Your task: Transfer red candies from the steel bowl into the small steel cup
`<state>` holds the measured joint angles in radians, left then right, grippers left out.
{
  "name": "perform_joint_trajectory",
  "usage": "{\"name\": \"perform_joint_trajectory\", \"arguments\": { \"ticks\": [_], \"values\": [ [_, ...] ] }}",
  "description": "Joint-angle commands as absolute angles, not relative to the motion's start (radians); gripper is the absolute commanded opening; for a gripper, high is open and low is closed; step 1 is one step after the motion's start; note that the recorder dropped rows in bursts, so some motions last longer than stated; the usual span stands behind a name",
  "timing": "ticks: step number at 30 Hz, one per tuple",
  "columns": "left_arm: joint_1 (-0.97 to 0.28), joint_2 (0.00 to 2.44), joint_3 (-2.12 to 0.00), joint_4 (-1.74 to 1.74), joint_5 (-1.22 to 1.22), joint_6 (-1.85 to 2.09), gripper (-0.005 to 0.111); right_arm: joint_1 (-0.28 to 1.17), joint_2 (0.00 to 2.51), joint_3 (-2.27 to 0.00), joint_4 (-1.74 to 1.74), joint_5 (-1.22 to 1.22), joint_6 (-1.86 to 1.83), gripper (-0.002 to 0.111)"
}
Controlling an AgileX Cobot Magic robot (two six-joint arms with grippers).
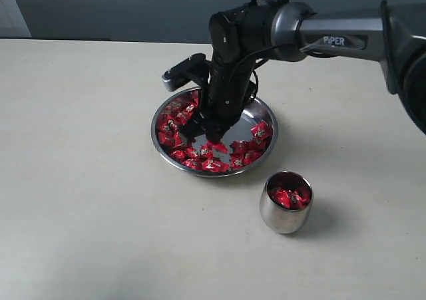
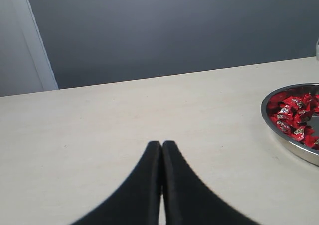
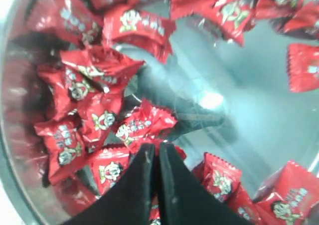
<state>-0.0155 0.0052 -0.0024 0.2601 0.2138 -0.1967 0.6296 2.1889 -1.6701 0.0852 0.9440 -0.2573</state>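
The steel bowl [image 1: 273, 132] sits mid-table with many red candies [image 1: 174, 126] around its flat bottom. My right gripper [image 1: 212, 139] reaches down into it from the right arm. Its jaws are shut, pinching the edge of one red candy [image 3: 175, 150] at the tips [image 3: 155, 147], with more candies [image 3: 89, 70] packed beside them and bare steel [image 3: 259, 105] beyond. The small steel cup [image 1: 285, 215] stands upright in front of the bowl to its right, holding a few red candies [image 1: 290, 197]. My left gripper [image 2: 161, 144] is shut and empty above bare table, with the bowl [image 2: 281, 135] off to its side.
The pale table [image 1: 80, 180] spreads wide to the left and front of the bowl. A grey wall [image 2: 174, 30] runs behind the table's far edge. The right arm's dark links [image 1: 253, 27] hang over the back of the bowl.
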Motion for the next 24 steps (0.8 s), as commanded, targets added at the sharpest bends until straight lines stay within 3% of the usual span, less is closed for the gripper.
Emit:
{"name": "perform_joint_trajectory", "arguments": {
  "ticks": [1,10,24],
  "values": [
    [-0.022,0.000,0.000,0.256,0.208,-0.200,0.000,0.628,2.109,-1.683,0.079,0.931,-0.223,0.003],
    [-0.022,0.000,0.000,0.256,0.208,-0.200,0.000,0.628,1.936,-1.599,0.077,1.008,-0.126,0.003],
    [-0.022,0.000,0.000,0.256,0.208,-0.200,0.000,0.628,1.486,-1.005,0.080,0.805,-0.043,0.003]
  ]
}}
